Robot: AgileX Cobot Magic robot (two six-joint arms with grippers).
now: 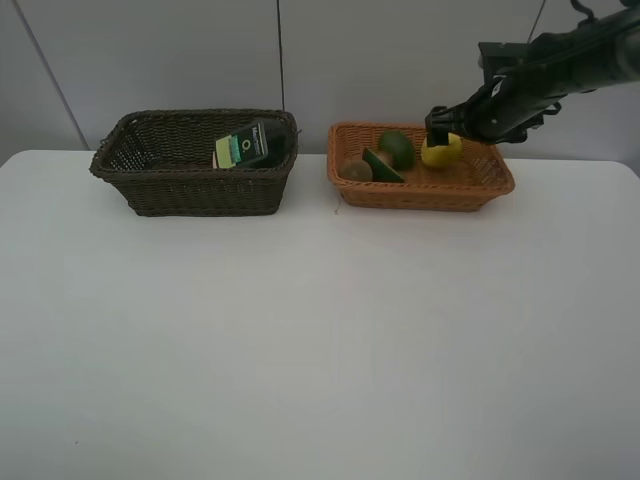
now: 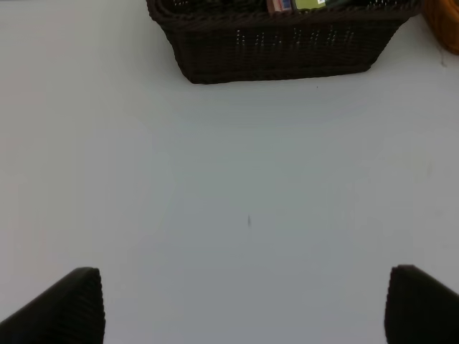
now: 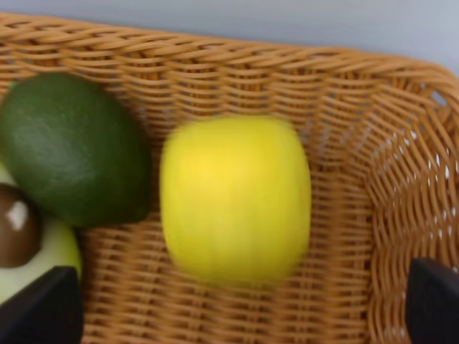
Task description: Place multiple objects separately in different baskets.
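The orange-tan basket (image 1: 480, 185) holds a brown kiwi (image 1: 358, 170), a halved avocado (image 1: 383, 166) and a green lime-like fruit (image 1: 397, 147); a yellow lemon (image 1: 443, 152) is dropping in. My right gripper (image 1: 438, 126) hangs just above the lemon, open. In the right wrist view the lemon (image 3: 235, 197) is dropping free toward the wicker between my spread fingertips (image 3: 39, 308), beside the green fruit (image 3: 72, 147) and the avocado's pit (image 3: 16, 223). The dark basket (image 1: 190, 185) holds a dark slab with a green label (image 1: 245, 147); the bottles are mostly hidden. My left gripper (image 2: 244, 315) is open over bare table.
The two baskets stand side by side at the back of the white table (image 1: 300, 340). The dark basket's wall (image 2: 280, 46) and a corner of the orange basket (image 2: 446, 25) show in the left wrist view. A grey wall rises behind the table.
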